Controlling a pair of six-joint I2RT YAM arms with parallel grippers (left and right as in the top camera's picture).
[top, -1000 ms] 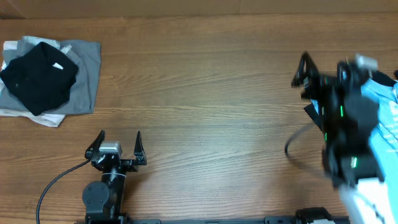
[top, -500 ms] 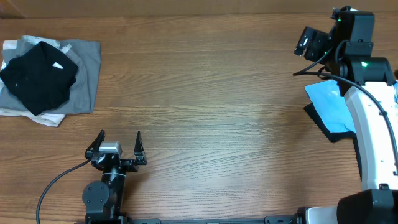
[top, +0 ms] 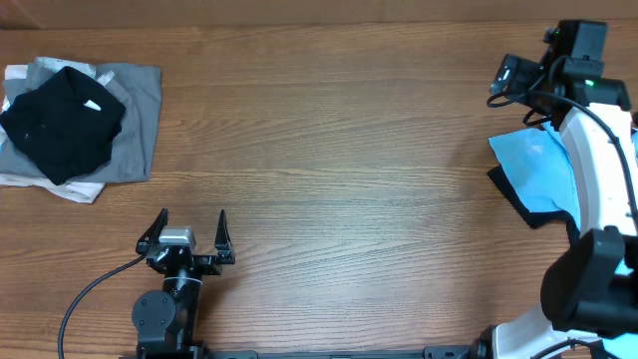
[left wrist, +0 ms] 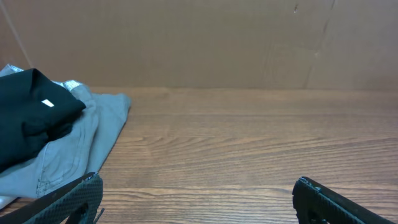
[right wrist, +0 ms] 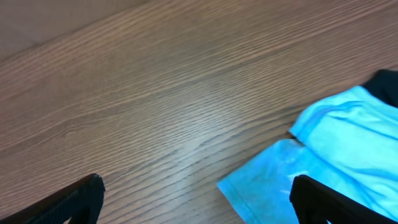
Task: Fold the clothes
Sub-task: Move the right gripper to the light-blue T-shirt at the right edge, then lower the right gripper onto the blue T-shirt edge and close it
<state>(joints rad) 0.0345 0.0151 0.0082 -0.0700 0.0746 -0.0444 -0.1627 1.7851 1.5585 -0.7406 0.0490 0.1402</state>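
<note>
The right pincer (top: 512, 74) hangs wide and empty over the wooden worktop (top: 349, 150). The soft light blue short-sleeved T-shirt (right wrist: 336, 155) lies just nearer the robot and to its right, spread over a larger black garment (top: 520, 206), so the pincer seems placed to reach a near edge. The left pincer (top: 191, 221), equally wide and empty, sits parked. Far ahead to its left, a folded black garment (top: 60, 125) rests on folded grey cloth (top: 140, 110), probably the finished pile.

**What you can't see from here**

The right arm (top: 598, 179) covers much of the light blue T-shirt (top: 533, 165), which also runs off the overhead's right edge. You get only a sliver of the black garment (top: 520, 206) beneath it. At left, the white cloth (top: 72, 190) lies mostly buried.
</note>
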